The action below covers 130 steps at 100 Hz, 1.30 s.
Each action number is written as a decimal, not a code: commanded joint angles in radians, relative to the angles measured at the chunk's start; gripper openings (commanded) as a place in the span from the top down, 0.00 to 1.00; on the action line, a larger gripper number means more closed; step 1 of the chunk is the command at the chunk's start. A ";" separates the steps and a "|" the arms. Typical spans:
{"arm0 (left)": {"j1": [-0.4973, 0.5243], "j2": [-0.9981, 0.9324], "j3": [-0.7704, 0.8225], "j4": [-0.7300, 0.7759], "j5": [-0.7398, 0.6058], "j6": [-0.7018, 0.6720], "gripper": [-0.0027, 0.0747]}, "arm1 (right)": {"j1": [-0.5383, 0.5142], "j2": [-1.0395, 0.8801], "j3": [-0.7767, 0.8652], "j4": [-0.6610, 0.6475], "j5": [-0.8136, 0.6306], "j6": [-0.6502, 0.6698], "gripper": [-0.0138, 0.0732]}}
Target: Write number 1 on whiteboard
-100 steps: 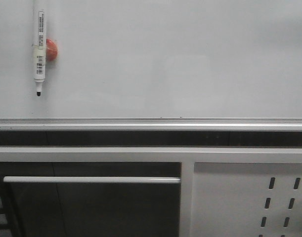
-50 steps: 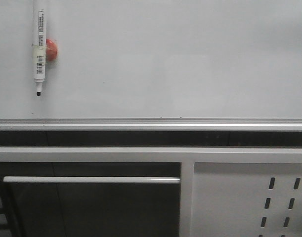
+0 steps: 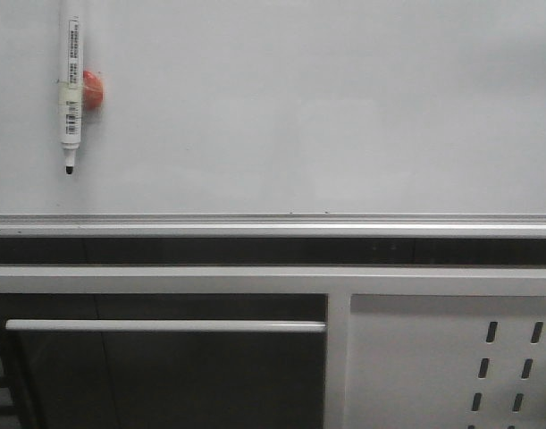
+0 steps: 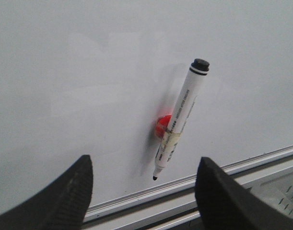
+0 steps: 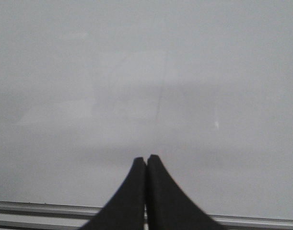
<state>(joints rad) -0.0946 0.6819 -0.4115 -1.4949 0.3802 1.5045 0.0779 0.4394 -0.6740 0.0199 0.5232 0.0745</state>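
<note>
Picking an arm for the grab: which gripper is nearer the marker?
Left. The left gripper faces the marker on the whiteboard, jaws open. The right gripper, jaws shut, sees only bare board.

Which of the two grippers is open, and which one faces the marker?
The left gripper: its fingers stand wide apart, with the marker on the whiteboard ahead between them. The right gripper is shut, facing only bare board.

No readable writing

The marker on the whiteboard carries a printed label with a barcode-like patch, but its lettering is too small and blurred to read.
</note>
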 commanded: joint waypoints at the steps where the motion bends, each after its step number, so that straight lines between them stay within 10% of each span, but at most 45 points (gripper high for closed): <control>1: -0.008 0.007 -0.026 -0.067 0.030 0.043 0.44 | -0.007 0.017 -0.027 -0.001 -0.074 -0.010 0.93; 48: -0.008 0.007 0.007 -0.001 -0.031 0.028 0.44 | -0.007 0.017 -0.027 -0.001 -0.074 -0.010 0.93; 84: -0.213 0.005 0.029 1.100 -0.405 -1.293 0.44 | -0.007 0.017 -0.027 -0.001 -0.074 -0.010 0.93; 112: -0.499 0.024 0.183 1.312 -0.790 -1.384 0.44 | -0.007 0.017 -0.027 -0.001 -0.074 -0.010 0.93; 130: -0.513 0.172 0.248 1.383 -1.024 -1.349 0.44 | -0.007 0.017 -0.027 -0.001 -0.074 -0.010 0.93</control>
<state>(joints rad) -0.5984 0.7916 -0.1510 -0.1405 -0.4655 0.1519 0.0779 0.4409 -0.6740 0.0199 0.5232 0.0724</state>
